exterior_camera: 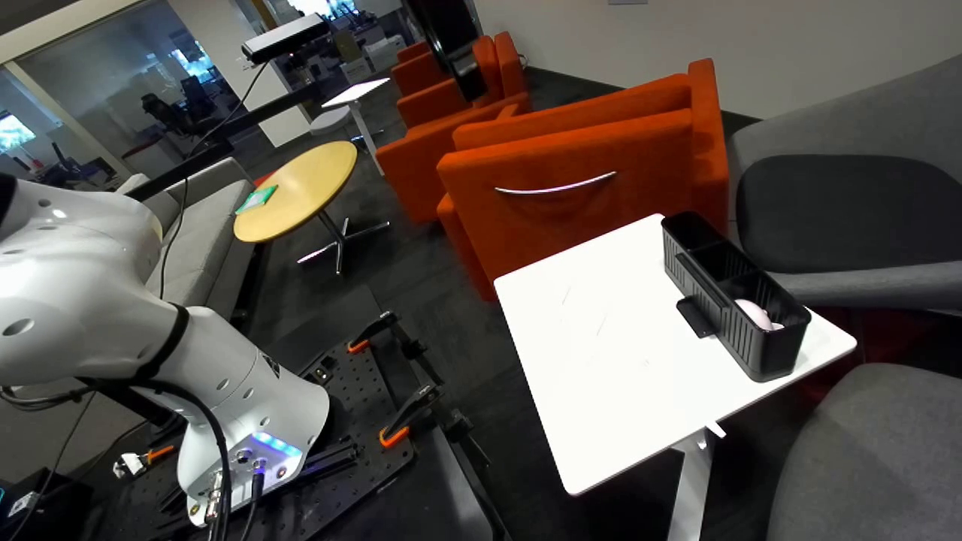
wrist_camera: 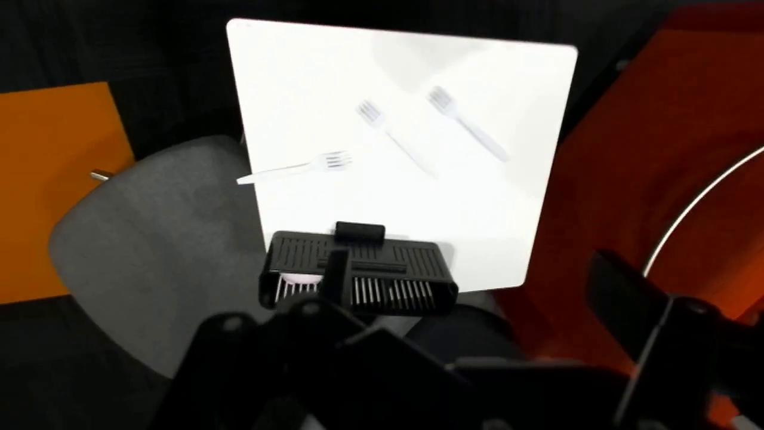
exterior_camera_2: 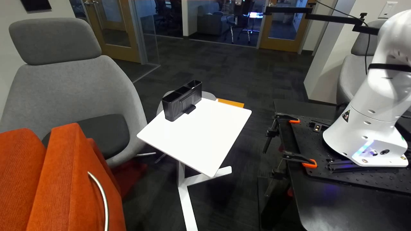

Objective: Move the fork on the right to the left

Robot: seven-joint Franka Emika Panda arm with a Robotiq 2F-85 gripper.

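Three white plastic forks lie on the white table [wrist_camera: 310, 77]. In the wrist view the right fork [wrist_camera: 471, 127] lies slanted, tines up and left. The middle fork [wrist_camera: 399, 141] lies about parallel to it. The left fork [wrist_camera: 322, 162] points its tines right, and its handle sticks out past the table's left edge. In an exterior view the right fork [exterior_camera: 566, 294] is only a faint line, and the left fork's handle [exterior_camera: 715, 430] overhangs the edge. My gripper [wrist_camera: 477, 280] is open and empty, high above the table, its fingers wide apart.
A black divided caddy [wrist_camera: 358, 257] stands at one table edge, also in both exterior views [exterior_camera: 729, 300] [exterior_camera_2: 183, 101]. A pale pink round thing [exterior_camera: 754, 313] lies in it. Orange chairs [exterior_camera: 586, 165] and grey chairs [exterior_camera_2: 74, 86] surround the table.
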